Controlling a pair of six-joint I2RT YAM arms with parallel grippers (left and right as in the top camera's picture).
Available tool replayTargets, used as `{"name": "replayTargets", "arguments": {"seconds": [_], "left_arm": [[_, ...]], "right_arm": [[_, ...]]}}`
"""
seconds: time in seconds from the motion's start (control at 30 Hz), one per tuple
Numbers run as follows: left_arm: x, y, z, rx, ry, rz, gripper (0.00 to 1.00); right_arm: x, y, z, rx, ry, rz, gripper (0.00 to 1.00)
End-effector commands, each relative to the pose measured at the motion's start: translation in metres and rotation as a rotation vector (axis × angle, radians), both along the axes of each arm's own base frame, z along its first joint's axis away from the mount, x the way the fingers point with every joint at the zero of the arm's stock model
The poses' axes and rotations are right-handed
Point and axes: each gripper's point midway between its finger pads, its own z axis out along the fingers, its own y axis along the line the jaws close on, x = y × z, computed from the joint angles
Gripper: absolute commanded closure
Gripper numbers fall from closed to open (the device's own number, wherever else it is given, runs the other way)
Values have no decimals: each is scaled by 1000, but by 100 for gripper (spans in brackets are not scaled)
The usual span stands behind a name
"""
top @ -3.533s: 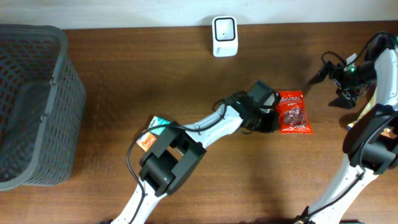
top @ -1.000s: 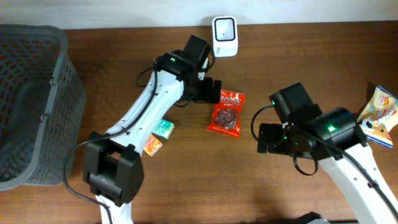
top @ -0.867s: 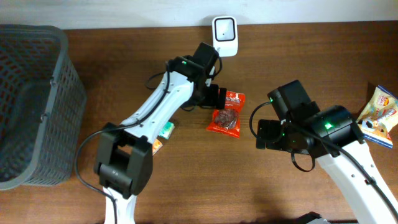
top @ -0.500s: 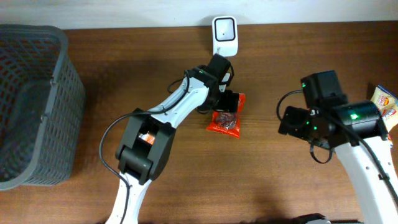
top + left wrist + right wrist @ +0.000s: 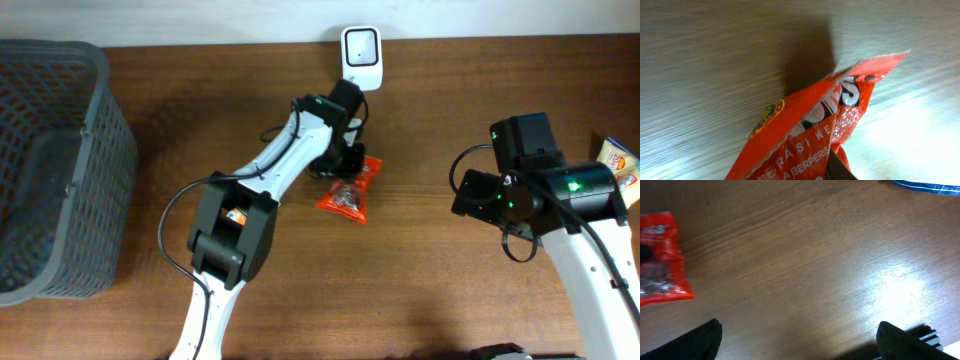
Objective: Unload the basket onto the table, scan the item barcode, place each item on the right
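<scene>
Overhead shows the left gripper (image 5: pixel 345 170) clamped on the packet (image 5: pixel 345 195) near the scanner (image 5: pixel 360 58) — pickup done, scan yet to come — right gripper (image 5: pixel 800 345) spread wide.

red snack packet (image 5: pixel 347 193) | tilted askew | near white barcode scanner (image 5: pixel 360 45)

This is looking like a mock shop checkout in a robotics lab: a barcode scanner (image 5: pixel 360 58) is standing at the top centre of the bench (image 5: pixel 450 110), a shopping basket (image 5: pixel 50 170) is sitting at far left, and robot arms (image 5: pixel 280 165) are reaching over a red snack packet (image 5: pixel 347 197).
</scene>
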Motion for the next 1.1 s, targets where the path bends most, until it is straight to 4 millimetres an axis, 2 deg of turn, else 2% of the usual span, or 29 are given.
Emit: {"name": "replayTargets", "arguments": {"seconds": [0.0,0.07,0.17,0.23,0.3,0.37,0.43,0.53,0.67,0.73,0.83,0.87,0.93,1.07], "left_arm": [[31,40,28,198,-129,20,87],[35,66,44,339,-171,33,84],[38,126,70,673,-244,53,85],[38,148,79,799,-276,109,84],[39,157,83,842,-293,143,80],[39,156,83,838,-296,164,79],[39,155,80,833,-303,197,86],[39,159,66,872,-319,205,78],[40,157,46,878,-346,249,80],[38,145,36,865,-366,232,79],[34,125,32,845,-396,199,75],[31,118,31,839,-402,188,73],[22,98,29,815,-406,149,61],[4,61,20,718,-374,95,63]], "right_arm": [[0,-4,0,-13,-6,-18,1],[2,-4,1,-12,-13,-18,1],[4,-4,1,-11,-20,-18,1],[4,-4,1,-11,-19,-18,1],[4,-4,1,-11,-18,-18,1],[4,-4,1,-11,-17,-18,1],[3,-3,0,-7,-15,-17,1],[1,-3,0,-9,-6,-17,1],[1,-3,0,-8,-6,-17,1],[1,-3,0,-8,-6,-17,1],[1,-3,0,-9,-6,-17,1],[1,-3,0,-9,-6,-17,1],[1,-3,0,-9,-6,-17,1],[1,-3,0,-9,-6,-17,1]]}}
